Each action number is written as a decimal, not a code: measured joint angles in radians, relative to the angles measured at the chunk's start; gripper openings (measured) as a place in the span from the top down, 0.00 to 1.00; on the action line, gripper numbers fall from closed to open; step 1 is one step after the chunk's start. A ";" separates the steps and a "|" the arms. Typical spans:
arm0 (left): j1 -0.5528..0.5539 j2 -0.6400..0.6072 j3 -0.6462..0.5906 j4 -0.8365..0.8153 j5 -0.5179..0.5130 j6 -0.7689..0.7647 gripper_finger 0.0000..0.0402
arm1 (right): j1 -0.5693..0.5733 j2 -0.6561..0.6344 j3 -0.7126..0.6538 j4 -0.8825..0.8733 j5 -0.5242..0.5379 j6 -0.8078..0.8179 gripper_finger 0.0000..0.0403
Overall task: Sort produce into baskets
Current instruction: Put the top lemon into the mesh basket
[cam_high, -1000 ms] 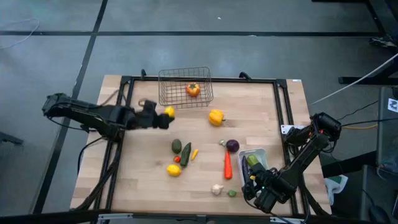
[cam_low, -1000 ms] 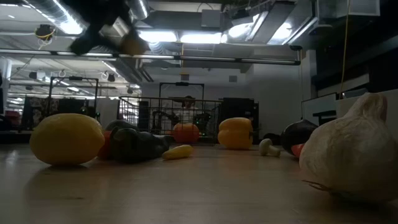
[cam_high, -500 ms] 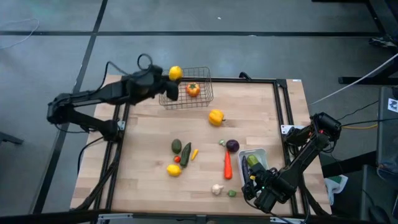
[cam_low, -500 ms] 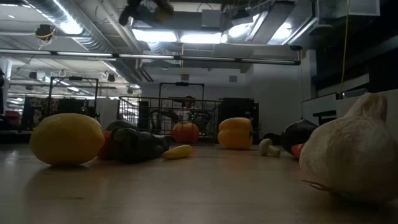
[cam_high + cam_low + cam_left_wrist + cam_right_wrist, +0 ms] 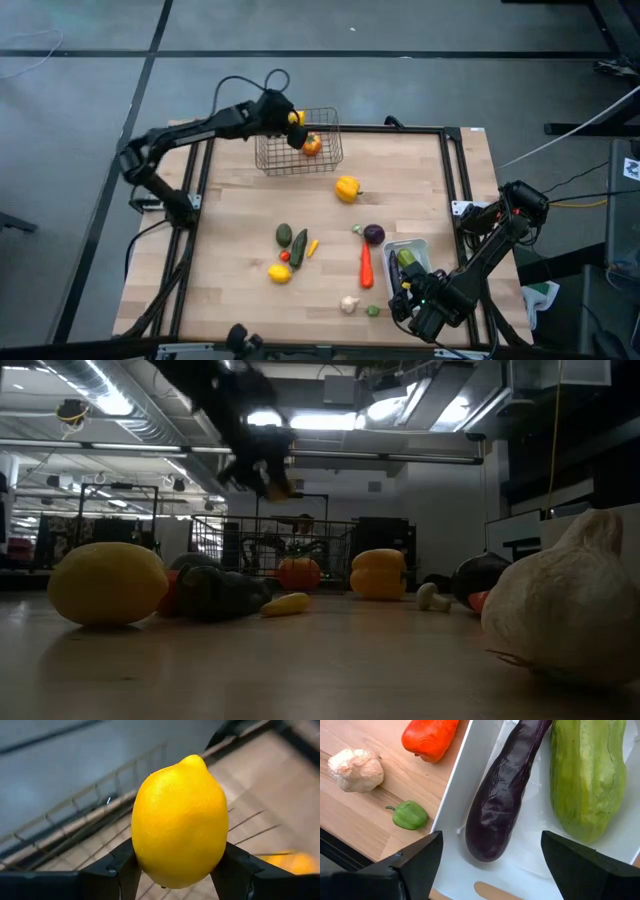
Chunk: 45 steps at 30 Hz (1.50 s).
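Note:
My left gripper [image 5: 293, 124] is shut on a yellow lemon [image 5: 179, 820] over the wire mesh basket [image 5: 298, 150] at the table's far edge. It also shows in the low view [image 5: 262, 472]. An orange tomato [image 5: 311, 145] lies in that basket. My right gripper [image 5: 491, 840] is open and empty at the near right, just above the white tray [image 5: 412, 246]. The tray holds a purple eggplant [image 5: 502, 795] and a green cucumber [image 5: 587, 775]. More produce lies loose on the table. My left gripper pinches the lemon's two opposite sides [image 5: 140, 855] between its two fingers [image 5: 117, 870], across the lemon's width. One pointed end [image 5: 194, 759] faces away from the wrist. The fingers come from the table's left, slanting down. The lemon is lifted clear above the basket.
On the table lie a yellow pepper [image 5: 347, 188], a round purple eggplant [image 5: 374, 235], a long red pepper, a garlic [image 5: 349, 304], a small green pepper [image 5: 373, 311], a second lemon [image 5: 280, 272], a green cucumber and an avocado. A black frame [image 5: 455, 170] edges the table.
My left gripper has carried the lemon from over the table's left middle up toward the far edge, then toward the right and down over the wire basket. It has stayed shut on the lemon.

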State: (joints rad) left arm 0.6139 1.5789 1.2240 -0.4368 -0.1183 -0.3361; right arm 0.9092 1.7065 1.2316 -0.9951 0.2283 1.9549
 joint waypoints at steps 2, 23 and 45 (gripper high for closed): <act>0.018 0.058 0.000 -0.009 0.013 0.003 0.51 | 0.000 0.000 0.000 0.000 0.000 0.000 0.16; 0.037 0.248 -0.005 -0.069 0.000 0.109 0.51 | 0.000 0.000 0.000 0.000 0.000 0.000 0.16; 0.037 0.248 -0.006 -0.079 -0.001 0.259 0.51 | 0.000 0.000 0.000 0.000 0.000 0.000 0.16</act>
State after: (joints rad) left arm 0.6510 1.8271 1.2182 -0.5161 -0.1194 -0.0768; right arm 0.9092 1.7065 1.2316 -0.9955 0.2279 1.9552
